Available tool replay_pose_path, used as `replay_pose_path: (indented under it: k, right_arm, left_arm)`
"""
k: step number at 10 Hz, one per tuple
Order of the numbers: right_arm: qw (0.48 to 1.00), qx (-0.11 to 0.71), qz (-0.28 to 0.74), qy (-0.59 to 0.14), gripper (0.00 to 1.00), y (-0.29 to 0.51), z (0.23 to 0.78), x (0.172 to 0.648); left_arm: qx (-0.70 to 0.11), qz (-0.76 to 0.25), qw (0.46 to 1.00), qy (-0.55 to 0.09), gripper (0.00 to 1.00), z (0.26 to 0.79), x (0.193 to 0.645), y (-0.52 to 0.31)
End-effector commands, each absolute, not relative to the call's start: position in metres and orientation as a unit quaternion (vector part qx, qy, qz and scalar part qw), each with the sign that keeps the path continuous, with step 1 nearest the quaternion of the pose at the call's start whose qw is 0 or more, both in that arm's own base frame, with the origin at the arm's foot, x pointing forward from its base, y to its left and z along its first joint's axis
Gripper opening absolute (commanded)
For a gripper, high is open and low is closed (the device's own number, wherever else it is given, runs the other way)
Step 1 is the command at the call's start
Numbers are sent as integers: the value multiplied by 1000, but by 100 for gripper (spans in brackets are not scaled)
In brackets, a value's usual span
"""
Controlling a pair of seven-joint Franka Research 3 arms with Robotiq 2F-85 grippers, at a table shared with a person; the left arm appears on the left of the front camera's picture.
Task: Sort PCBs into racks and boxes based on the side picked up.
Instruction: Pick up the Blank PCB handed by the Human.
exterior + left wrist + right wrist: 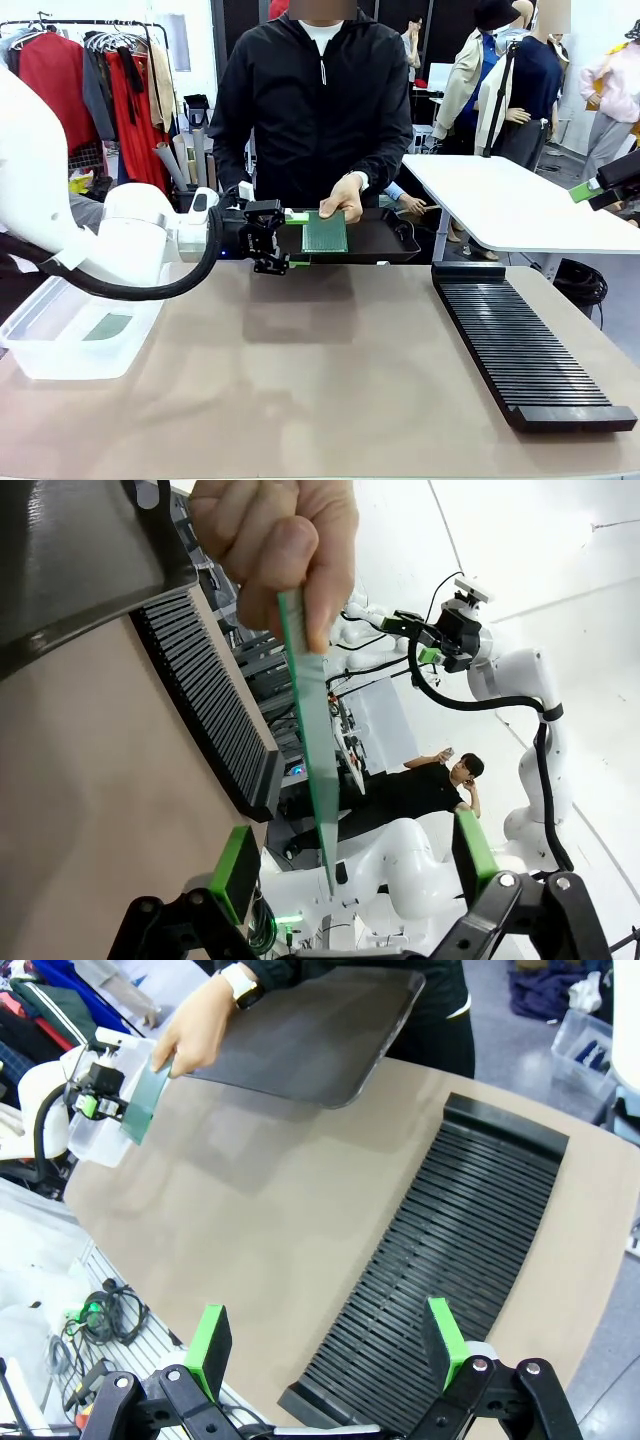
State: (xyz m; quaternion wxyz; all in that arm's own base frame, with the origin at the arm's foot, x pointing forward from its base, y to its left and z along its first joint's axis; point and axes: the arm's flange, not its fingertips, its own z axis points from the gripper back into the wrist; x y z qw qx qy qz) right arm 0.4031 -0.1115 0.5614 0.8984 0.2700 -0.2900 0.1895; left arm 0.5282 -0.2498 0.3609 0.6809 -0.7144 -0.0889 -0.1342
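Front view gives me the brown table [330, 400] first, spread out below both my claws. On it, well off from my left claw [298, 240] toward my right side, lies the long black rack [520, 350]. My right claw [325, 1345] hangs high above that rack, green pads wide apart with nothing between them (released, plainly).

Behind my left claw, down beside that arm, sits the clear tub [60, 345]. One PCB [107, 327] lies flat on its floor.

Just beyond my left claw's fingertips, at the table's far edge, is a shallow black tray [385, 240].

Over the tray's near end the person's hand [342, 197] pinches a second PCB [325, 233] by its far edge. Its dotted face is turned up toward the front camera, and its near edge reaches toward my left claw.

From my left wrist I see that board edge-on, a thin green blade hanging from the fingers. Its free tip sits in the gap between my two green pads [237, 870] and touches neither (it is nearer one pad than the other). So my left claw is spread wide around the board and grips nothing; the person alone holds it.
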Motion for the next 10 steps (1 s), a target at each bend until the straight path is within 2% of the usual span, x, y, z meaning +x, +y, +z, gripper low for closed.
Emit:
replay_pose_path:
  k: [1, 8, 9, 10]
  right_arm:
    - [897, 271, 190, -292, 100, -111, 562, 403]
    - [897, 271, 190, -292, 100, -111, 562, 403]
    - [897, 271, 190, -292, 100, -111, 562, 403]
    - [897, 271, 190, -292, 100, -111, 562, 403]
  left_arm:
    - [-714, -142, 678, -104, 100, 356, 540, -263]
    - [-717, -167, 668, -108, 100, 358, 561, -285]
    - [-714, -168, 671, -108, 97, 358, 561, -286]
    - [-713, -169, 672, -108, 87, 357, 561, -287]
